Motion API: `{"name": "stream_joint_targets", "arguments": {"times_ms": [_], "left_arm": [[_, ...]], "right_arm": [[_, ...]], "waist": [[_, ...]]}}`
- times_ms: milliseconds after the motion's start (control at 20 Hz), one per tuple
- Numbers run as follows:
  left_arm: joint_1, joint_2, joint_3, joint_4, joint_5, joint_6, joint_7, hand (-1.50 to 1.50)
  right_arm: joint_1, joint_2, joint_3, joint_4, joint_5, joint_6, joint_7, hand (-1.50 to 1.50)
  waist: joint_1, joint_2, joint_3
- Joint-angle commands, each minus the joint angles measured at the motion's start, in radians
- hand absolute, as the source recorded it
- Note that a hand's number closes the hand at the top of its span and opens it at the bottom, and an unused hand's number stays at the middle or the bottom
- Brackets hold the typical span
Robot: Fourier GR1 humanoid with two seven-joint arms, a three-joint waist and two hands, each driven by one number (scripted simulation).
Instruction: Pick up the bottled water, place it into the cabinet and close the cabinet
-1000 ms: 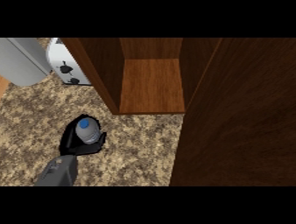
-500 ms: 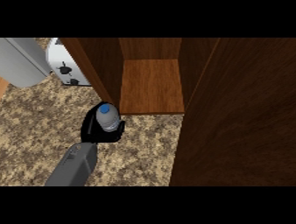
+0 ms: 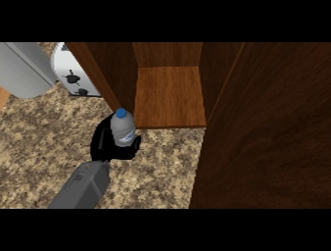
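- While the left hand (image 3: 110, 146) grips the bottle (image 3: 123, 126), the carry-in step appears underway.
- The bottle sits upright at the cabinet (image 3: 170, 95) shelf's front left corner, outside it.
- Next, it likely needs shifting rightward and forward, avoiding the door (image 3: 277, 127).

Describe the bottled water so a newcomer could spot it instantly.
Start at the open wooden cabinet on the speckled counter. At the front left corner of its shelf, the left hand is curled around the bottled water. It is the only clear bottle with a blue cap; the white toaster stands farther back.
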State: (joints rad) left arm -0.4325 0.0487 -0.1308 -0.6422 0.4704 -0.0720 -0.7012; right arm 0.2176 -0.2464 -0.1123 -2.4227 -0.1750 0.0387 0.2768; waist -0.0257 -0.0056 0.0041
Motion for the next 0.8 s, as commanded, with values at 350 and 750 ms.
{"name": "stream_joint_targets", "arguments": {"times_ms": [350, 750], "left_arm": [[-0.199, -0.045, -0.15, -0.103, 0.076, 0.197, 0.092, 1.5], [-0.235, -0.044, -0.179, -0.129, 0.088, 0.376, 0.13, 1.5]], "right_arm": [[-0.011, 0.012, -0.092, 0.056, -0.199, 0.083, -0.047, -1.5], [-0.019, -0.013, -0.144, 0.096, -0.268, 0.136, -0.069, -1.5]], "waist": [[-0.063, 0.004, -0.002], [-0.095, 0.007, -0.001]]}}
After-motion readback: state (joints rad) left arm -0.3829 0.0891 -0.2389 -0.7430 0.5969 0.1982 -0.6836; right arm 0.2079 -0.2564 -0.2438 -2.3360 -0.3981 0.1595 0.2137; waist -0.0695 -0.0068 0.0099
